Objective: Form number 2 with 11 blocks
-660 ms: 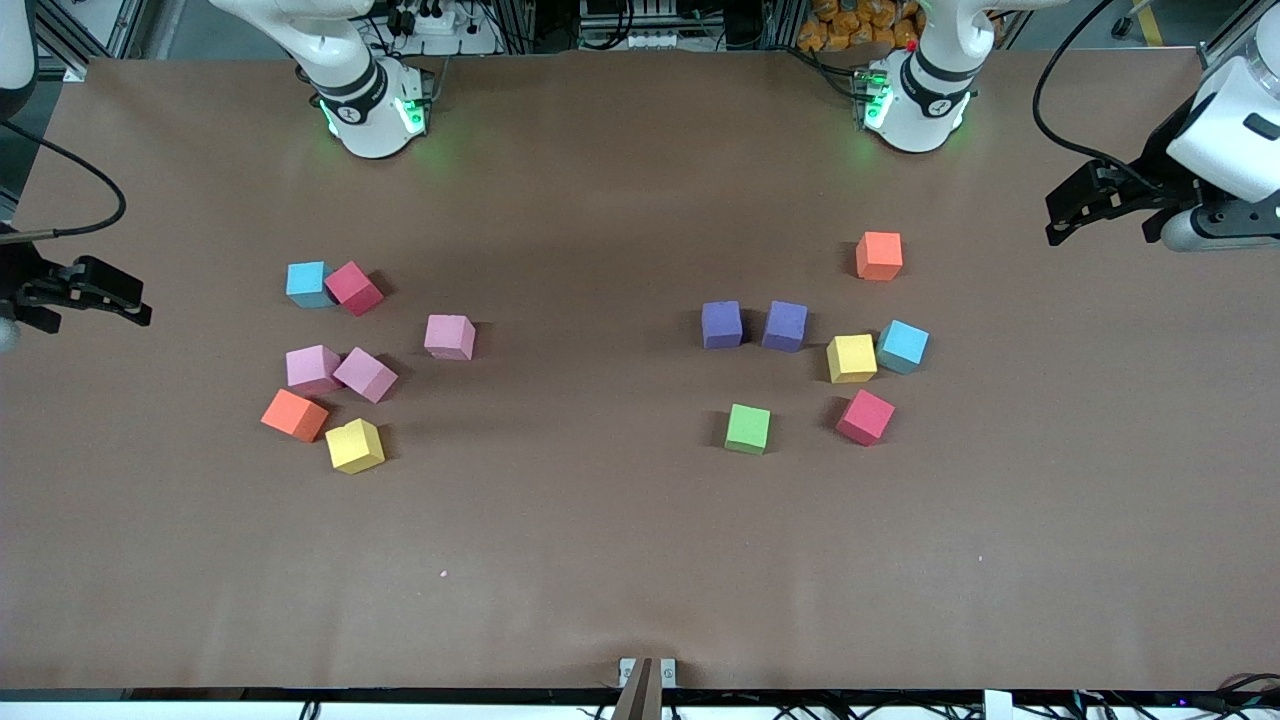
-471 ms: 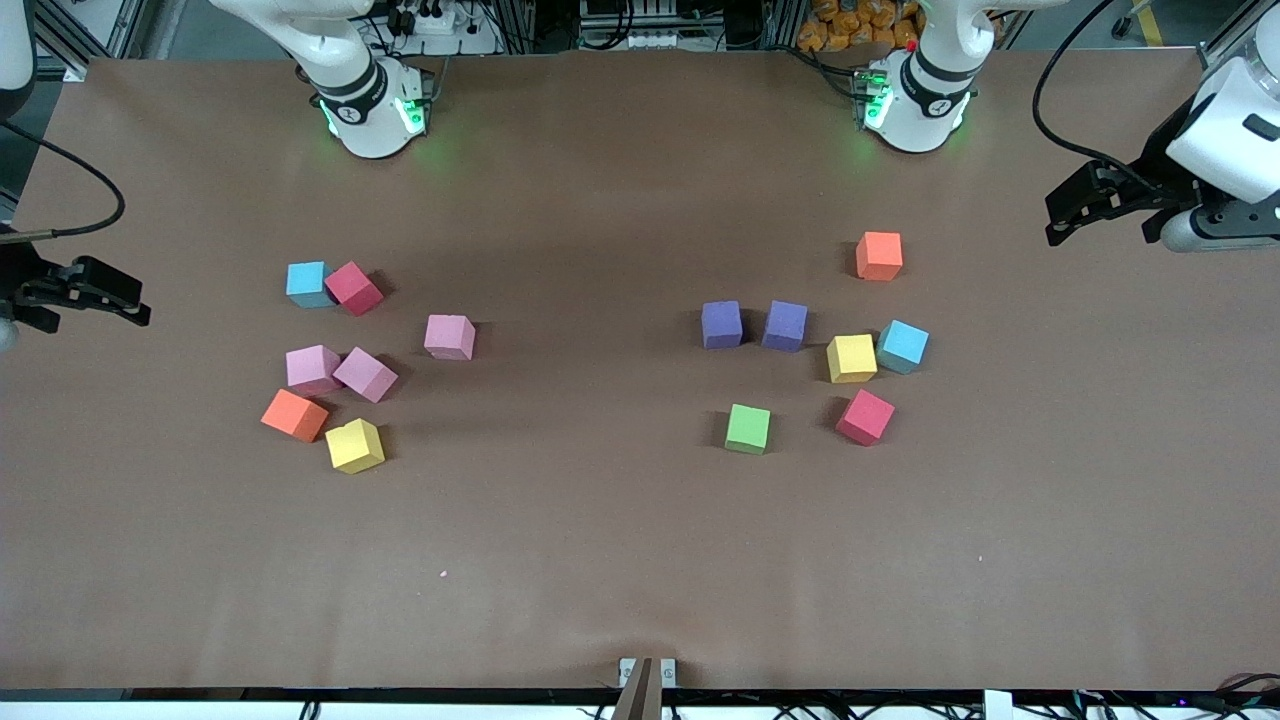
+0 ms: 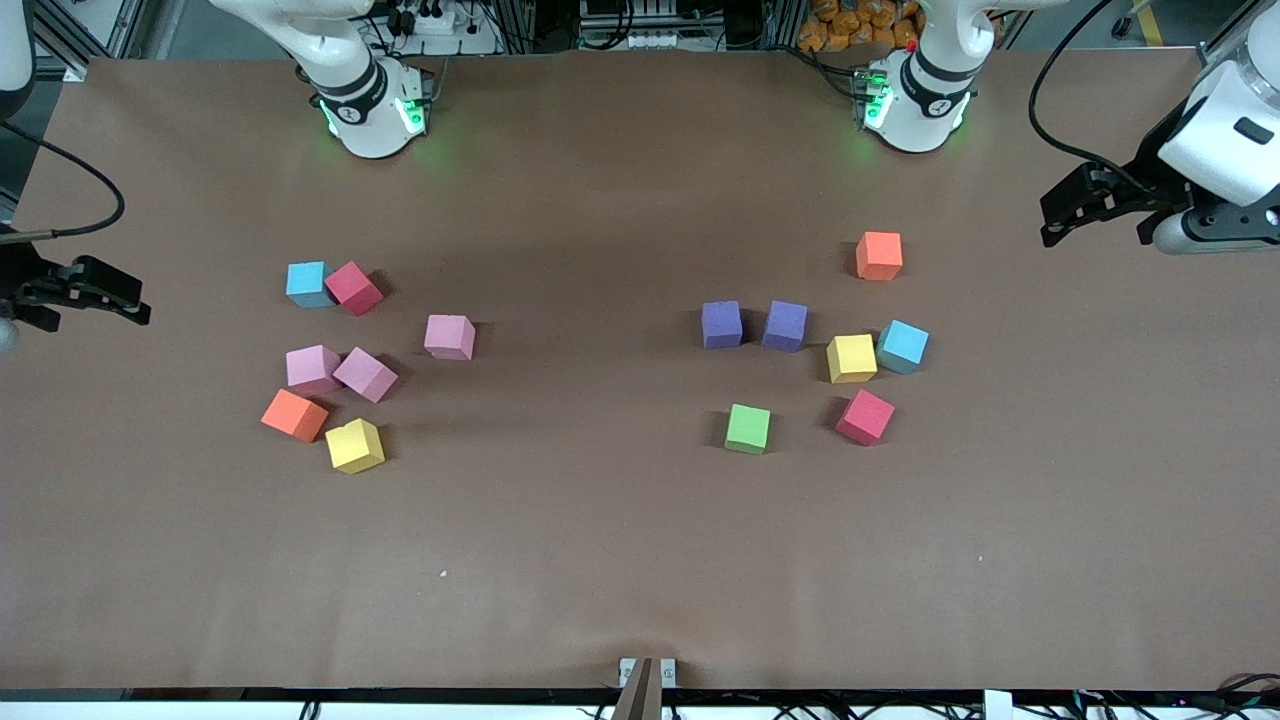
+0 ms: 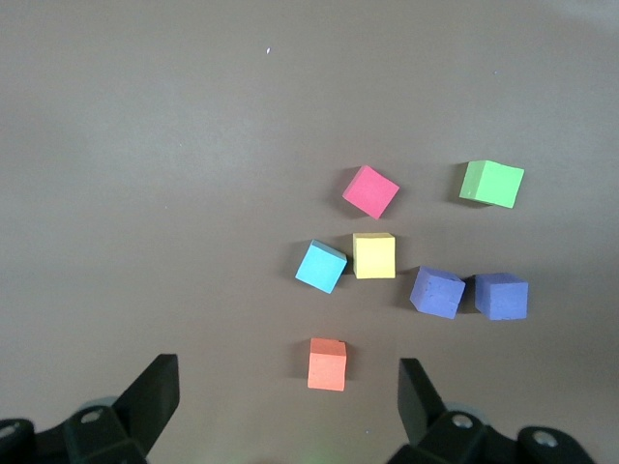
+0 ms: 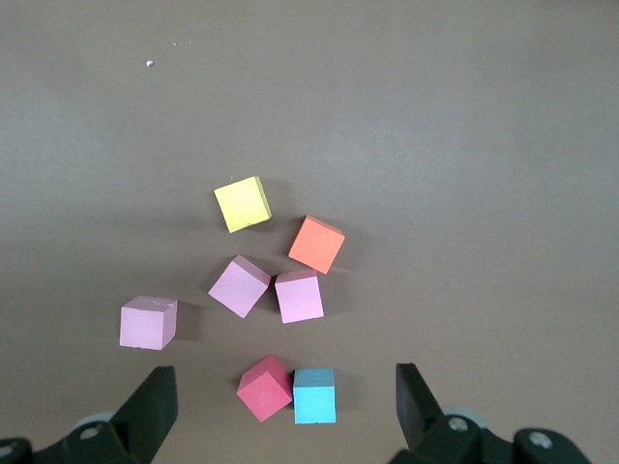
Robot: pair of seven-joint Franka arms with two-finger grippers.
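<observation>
Fourteen blocks lie loose on the brown table [image 3: 600,560] in two clusters, none joined into a digit. Toward the right arm's end there are seven: a light blue block [image 3: 307,283] touching a red block [image 3: 354,288]; a lone pink block [image 3: 449,336]; two more pink blocks [image 3: 313,368] [image 3: 365,374] touching each other; and nearest the front camera an orange block [image 3: 294,414] just beside a yellow block [image 3: 354,445]. Toward the left arm's end there are seven more: an orange block [image 3: 879,255] farthest from the camera; two purple blocks [image 3: 721,324] [image 3: 785,325] side by side, close but apart; a yellow block [image 3: 851,358] touching a light blue block [image 3: 903,346]; and nearest the camera a green block [image 3: 747,428] and a red block [image 3: 865,417], well apart. By colour: three pink, two each of yellow, purple, red, orange and light blue, one green. The left gripper [image 3: 1052,212] hangs over the table at its own end, fingers spread wide and empty. The right gripper [image 3: 138,308] hangs over its own end, also spread and holding nothing.
</observation>
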